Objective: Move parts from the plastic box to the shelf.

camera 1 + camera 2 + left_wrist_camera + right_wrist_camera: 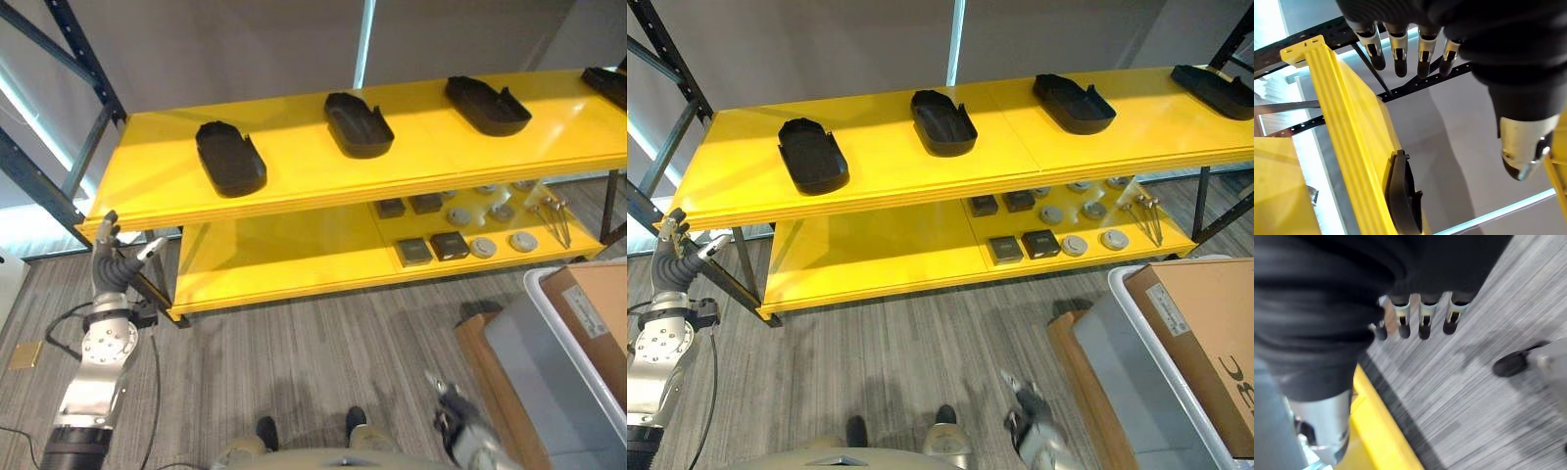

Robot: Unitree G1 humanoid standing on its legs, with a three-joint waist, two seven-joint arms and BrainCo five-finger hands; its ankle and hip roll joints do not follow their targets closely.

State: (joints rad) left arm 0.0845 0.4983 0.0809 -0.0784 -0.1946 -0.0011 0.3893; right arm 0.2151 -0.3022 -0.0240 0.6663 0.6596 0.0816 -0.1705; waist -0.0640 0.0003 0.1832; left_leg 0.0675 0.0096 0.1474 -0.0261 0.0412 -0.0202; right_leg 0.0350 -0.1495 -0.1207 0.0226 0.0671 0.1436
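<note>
Both your left hand (pixel 110 257), raised by the shelf (pixel 294 186), and right hand (pixel 1029 416), low beside the box (pixel 1146 343), hang slack-fingered and empty, so next reach into the box for a part.

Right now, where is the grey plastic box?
The grey plastic box stands on the floor at the robot's right, below the yellow shelf, holding a brown cardboard carton.

Four black trays (pixel 231 157) break up the yellow shelf's (pixel 294 174) top; gaps between look passable.
</note>
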